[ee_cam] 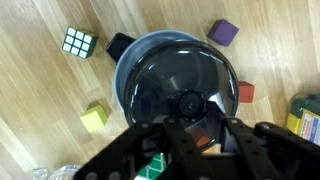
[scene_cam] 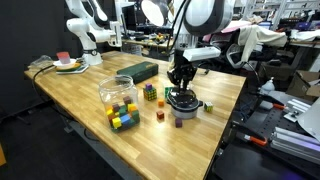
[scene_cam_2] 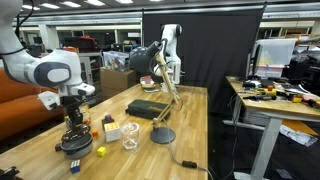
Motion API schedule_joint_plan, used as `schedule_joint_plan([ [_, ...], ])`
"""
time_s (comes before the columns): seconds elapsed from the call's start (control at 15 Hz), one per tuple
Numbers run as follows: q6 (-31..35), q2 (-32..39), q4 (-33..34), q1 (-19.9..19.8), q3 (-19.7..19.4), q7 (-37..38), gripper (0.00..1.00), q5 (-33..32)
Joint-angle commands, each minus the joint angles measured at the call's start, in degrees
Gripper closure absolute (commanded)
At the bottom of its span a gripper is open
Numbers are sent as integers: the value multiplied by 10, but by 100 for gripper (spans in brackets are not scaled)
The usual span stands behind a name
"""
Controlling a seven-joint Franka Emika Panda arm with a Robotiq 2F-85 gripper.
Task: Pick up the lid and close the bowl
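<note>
**Lid over the bowl: seating check before release**

The lid [ee_cam: 180, 85] sits over the bowl [scene_cam: 184, 101] near the table [scene_cam: 80, 95] edge; from the wrist view its dark glass covers most of the mouth, one black handle [ee_cam: 118, 43] poking out at the rim. I judge the placing step nearly complete.

The gripper [ee_cam: 188, 118] stands straight above the centre knob [ee_cam: 189, 101], fingers [ee_cam: 150, 140] either side. They still grip the knob.

To finish well, I would:
- confirm the metal rim rests level all round, not tilted on one edge;
- part the fingers fully before lifting;
- rise vertically, so the lid is not dragged sideways.

Loose items near: a puzzle cube [ee_cam: 77, 41], a purple block [ee_cam: 224, 32], a yellow block [ee_cam: 95, 119].
</note>
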Motion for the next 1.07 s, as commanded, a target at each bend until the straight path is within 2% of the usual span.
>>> schedule_joint_plan([
  [0.0,-10,21,16,-11,5,-3,92,9],
  [0.53,-9,53,36,-32,11,-19,92,43],
  [1.0,10,31,10,-43,25,-34,92,89],
])
